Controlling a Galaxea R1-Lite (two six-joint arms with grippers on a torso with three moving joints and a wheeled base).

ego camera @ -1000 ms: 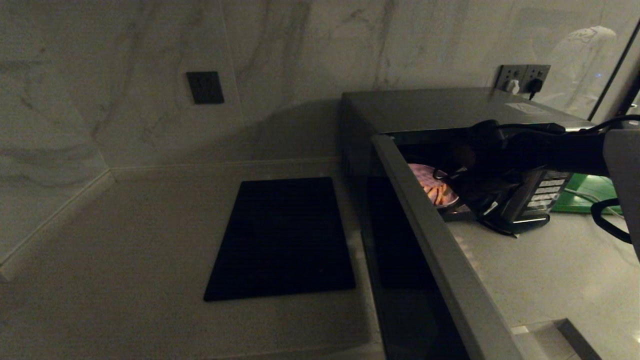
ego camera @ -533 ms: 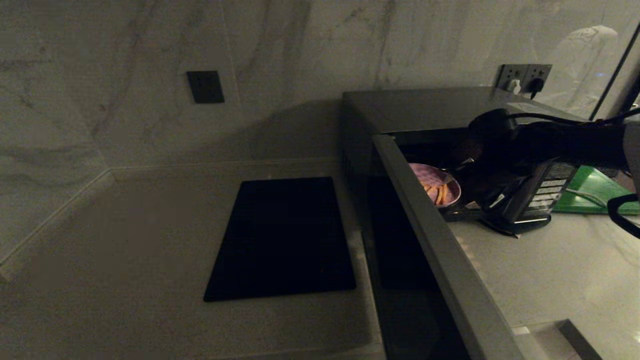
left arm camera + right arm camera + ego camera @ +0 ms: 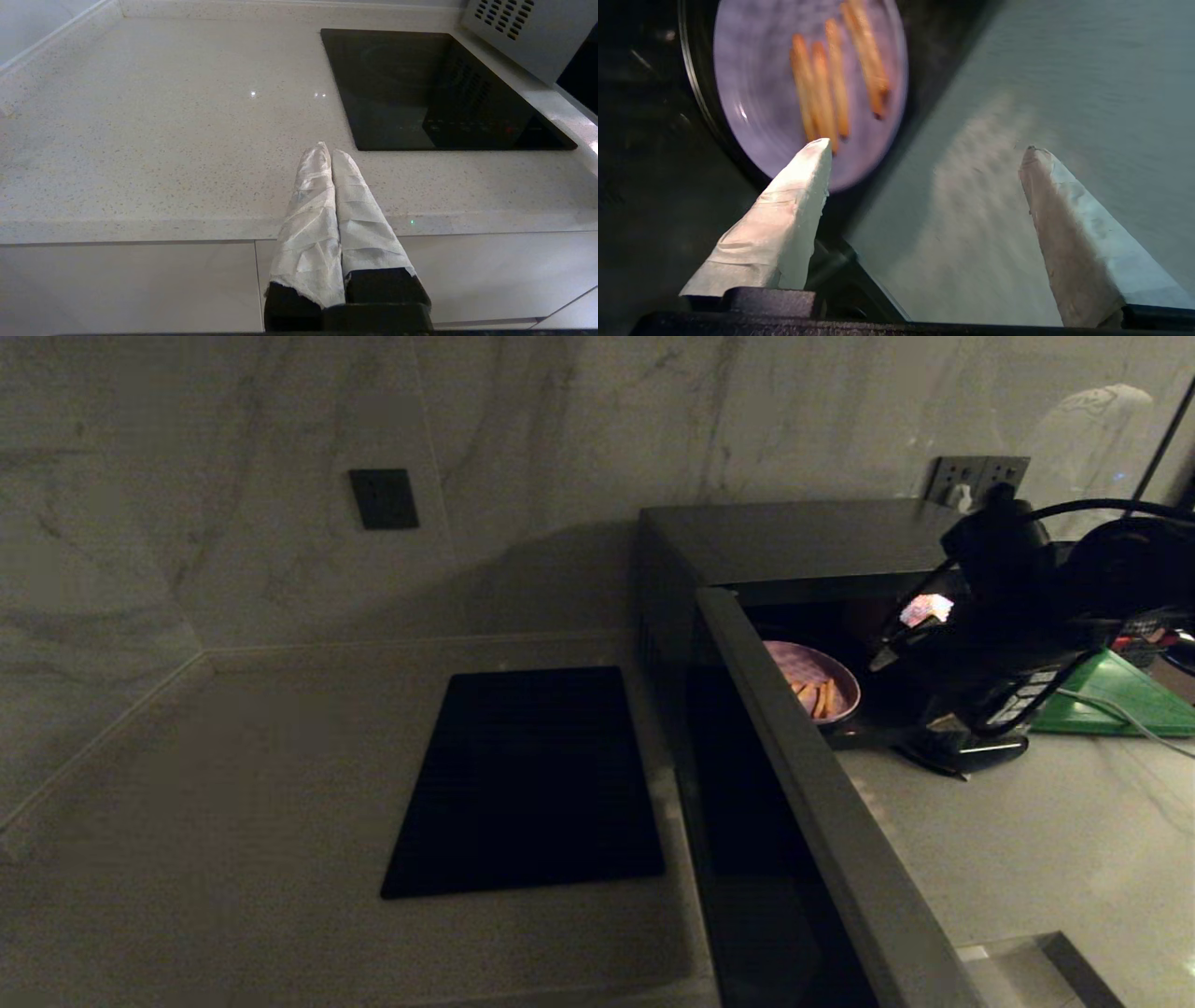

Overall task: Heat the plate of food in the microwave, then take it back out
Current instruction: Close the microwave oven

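The microwave (image 3: 803,537) stands with its door (image 3: 822,803) swung wide toward me. The plate of food (image 3: 812,683) lies inside on the dark turntable, a pale-lavender plate (image 3: 775,102) with a few orange sticks (image 3: 826,88). My right gripper (image 3: 901,635) hangs open just outside the cavity, to the right of the plate and a little above it. In the right wrist view this gripper (image 3: 927,148) has nothing between its taped fingers (image 3: 784,224). My left gripper (image 3: 329,151) is shut and empty, parked at the counter's front edge.
A flat black slab (image 3: 527,779) lies on the counter left of the microwave. A green board (image 3: 1120,695) and a cable lie behind my right arm. Wall sockets (image 3: 976,476) sit above the microwave, and pale counter spreads left and front.
My right gripper has opened and drawn back from the plate, up and to the right, out of the cavity. The plate stays inside. The left arm has not moved.
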